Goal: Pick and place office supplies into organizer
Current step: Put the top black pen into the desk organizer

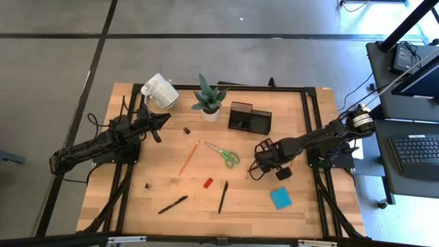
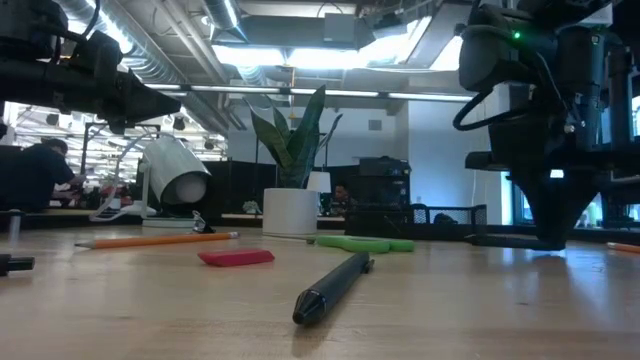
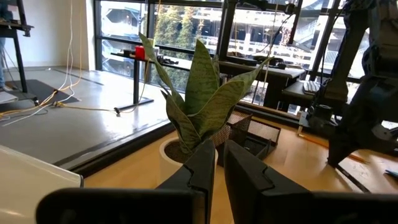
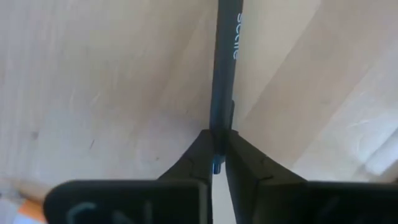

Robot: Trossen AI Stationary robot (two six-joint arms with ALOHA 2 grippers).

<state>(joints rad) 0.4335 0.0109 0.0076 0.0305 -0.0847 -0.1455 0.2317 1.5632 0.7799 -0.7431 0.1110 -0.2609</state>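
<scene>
Pretty much just starting: the right gripper (image 4: 217, 146) has its jaws pinched on a black pen (image 4: 224, 68) down at the table, the left gripper (image 3: 219, 163) hangs nearly closed and empty by the plant (image 1: 209, 98), while scissors (image 1: 225, 155), pencil (image 1: 188, 158), sticky pad (image 1: 280, 198) all lie outside the organizer (image 1: 249, 116).

A pen (image 4: 225, 56) is lying on the bench (image 1: 247, 206) between the fingers of my right tool (image 1: 259, 167). The scissors (image 1: 224, 154) are lying just to its left, the organizer (image 1: 249, 116) is sitting behind it, and the sticky-note pad (image 1: 280, 198) is lying in front, slightly right.
</scene>
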